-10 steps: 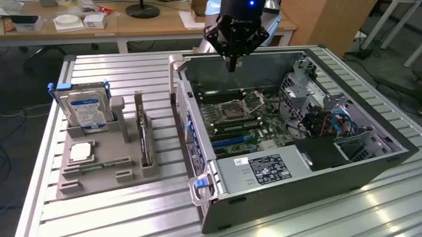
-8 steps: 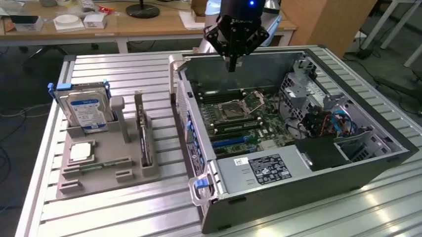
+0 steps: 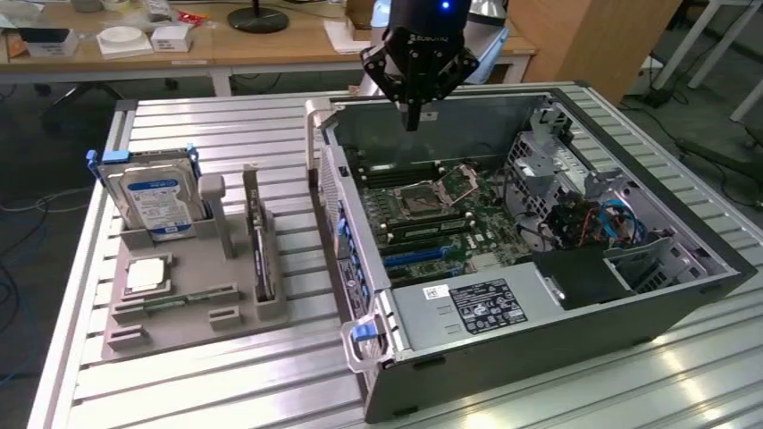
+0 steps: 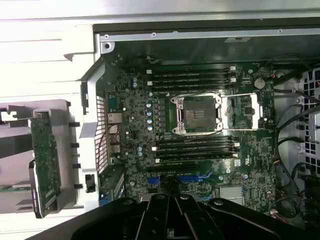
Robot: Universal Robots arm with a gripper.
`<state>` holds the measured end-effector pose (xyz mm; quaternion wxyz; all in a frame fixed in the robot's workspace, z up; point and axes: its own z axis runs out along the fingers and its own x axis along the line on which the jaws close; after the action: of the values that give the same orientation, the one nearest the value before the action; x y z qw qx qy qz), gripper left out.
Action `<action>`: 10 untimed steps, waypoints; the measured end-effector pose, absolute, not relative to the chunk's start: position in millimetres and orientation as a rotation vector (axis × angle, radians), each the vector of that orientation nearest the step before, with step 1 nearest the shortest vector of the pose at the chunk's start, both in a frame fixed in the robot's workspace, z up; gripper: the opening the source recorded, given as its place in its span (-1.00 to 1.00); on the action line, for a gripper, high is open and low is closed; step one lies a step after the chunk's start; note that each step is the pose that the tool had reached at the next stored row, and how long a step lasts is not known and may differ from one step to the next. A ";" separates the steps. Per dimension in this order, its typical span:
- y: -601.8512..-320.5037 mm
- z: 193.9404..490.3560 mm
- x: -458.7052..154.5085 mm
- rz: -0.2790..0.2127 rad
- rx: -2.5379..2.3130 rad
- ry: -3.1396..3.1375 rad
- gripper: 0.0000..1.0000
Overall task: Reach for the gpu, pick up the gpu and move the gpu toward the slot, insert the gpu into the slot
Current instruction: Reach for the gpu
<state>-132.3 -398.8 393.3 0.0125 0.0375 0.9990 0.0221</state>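
I saw the tool point(image 3: 413, 114) hanging above the motherboard of the open computer case point(image 3: 537, 357). Its fingers were pinched together and held nothing. It touched neither the case nor any part.

The gpu point(image 3: 260, 259) was well apart from the tool, outside the case on the exterior view's left. It stood on its long edge in a grey holder point(image 3: 179, 308) on the slatted metal bench point(image 3: 214, 134), in the groove nearest the case. From the wrist camera I saw the gpu's green circuit face just beyond the case's side wall.

The same holder carried a blue-labelled hard drive point(image 3: 153, 198) standing upright at its far end. A small square processor chip point(image 3: 146, 273) lay flat nearer the front.

Inside the case the motherboard point(image 3: 477, 228) lay exposed, with its processor socket point(image 3: 430, 192) open and bare. A blue slot point(image 3: 417, 256) sat on the board between the socket and the labelled power supply point(image 3: 477, 304), with no card seated in it. In the wrist view the black tool body sat just beside that blue slot, above the board.
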 end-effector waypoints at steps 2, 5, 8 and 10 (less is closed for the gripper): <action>-398.8 393.3 -136.6 0.069 0.117 3.114 -0.80; -398.9 393.3 -143.4 0.069 0.117 3.114 -0.80; -398.9 393.3 -148.9 0.069 0.117 3.114 -0.80; -398.9 393.3 -151.9 0.069 0.117 3.114 -0.80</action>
<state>-151.9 -398.9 393.3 0.0125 0.0374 0.9990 0.0221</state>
